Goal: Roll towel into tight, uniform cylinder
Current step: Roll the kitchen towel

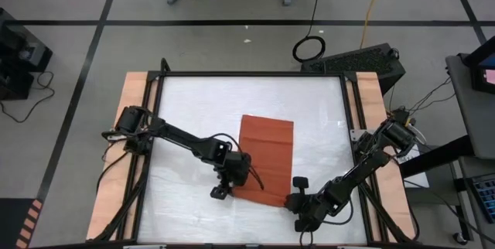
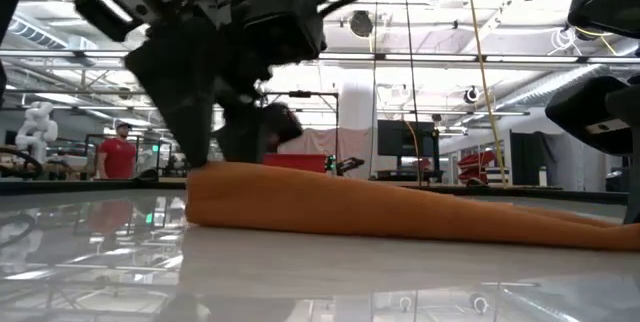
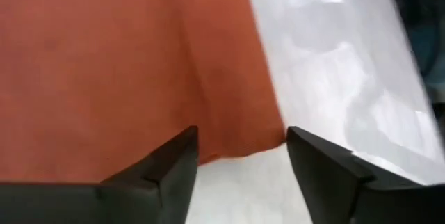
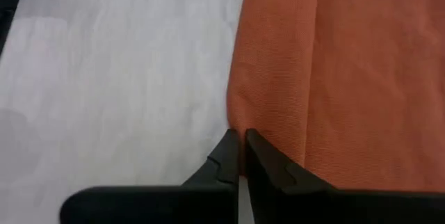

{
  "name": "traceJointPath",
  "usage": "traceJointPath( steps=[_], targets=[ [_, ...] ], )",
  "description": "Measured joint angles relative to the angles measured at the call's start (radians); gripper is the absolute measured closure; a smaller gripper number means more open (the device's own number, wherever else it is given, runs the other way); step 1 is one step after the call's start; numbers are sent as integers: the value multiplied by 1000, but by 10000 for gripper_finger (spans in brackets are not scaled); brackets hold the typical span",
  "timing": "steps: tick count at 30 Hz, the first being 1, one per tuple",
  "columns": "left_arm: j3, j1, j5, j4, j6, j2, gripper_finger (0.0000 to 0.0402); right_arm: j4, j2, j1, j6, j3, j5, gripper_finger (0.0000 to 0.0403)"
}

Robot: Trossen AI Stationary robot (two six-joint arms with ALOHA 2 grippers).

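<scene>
**Roll barely begun: near edge of towel being worked, both arms at its near corners**

The towel [image 1: 266, 150] lies mostly flat on the white desk [image 1: 186, 110], roughly at its centre and a bit toward the near side, long axis running away from the robot. The far part is spread out flat. In the low view the near end shows a low rounded hump, thicker at one side and tapering off to flat cloth; looks like a first fold or turn at most, not a cylinder.

The left gripper [image 3: 240, 158] sits at the towel's near left corner. Its jaws stand apart, straddling the corner edge of the cloth, nothing pinched between them; the fabric lies on the desk under and ahead of them.

The right gripper [image 4: 240, 156] is at the near right side. In the wrist view its jaws are closed together right at the towel's edge. A thin pinch of fabric may be caught, but the tips meet at the cloth border and I cannot tell whether anything is held.

Progress, judged: very early. Done: towel laid out, near edge bunched slightly. Left: essentially the whole roll, from near end to far end, plus evening out the hump so the cylinder comes out tight and uniform.
</scene>
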Motion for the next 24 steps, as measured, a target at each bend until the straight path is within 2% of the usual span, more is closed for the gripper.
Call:
traceJointPath(
  steps=[3,8,17,22,24],
  targets=[
    [5,-13,-102,-19,2,-34,159,-3,-19,-14,4,-1,-43,401],
    [5,-79,-285,-6,7,-75,155,-2,-32,-54,42,-1,-140,402],
    [5,-260,-475,89,105,-65,155,24,-32,-86,63,-1,-188,403],
    [-16,-265,-604,80,46,-42,155,29,-37,-91,60,0,-199,403],
    [-28,-252,-613,88,31,-39,155,30,-38,-91,59,0,-199,403]
  ],
)
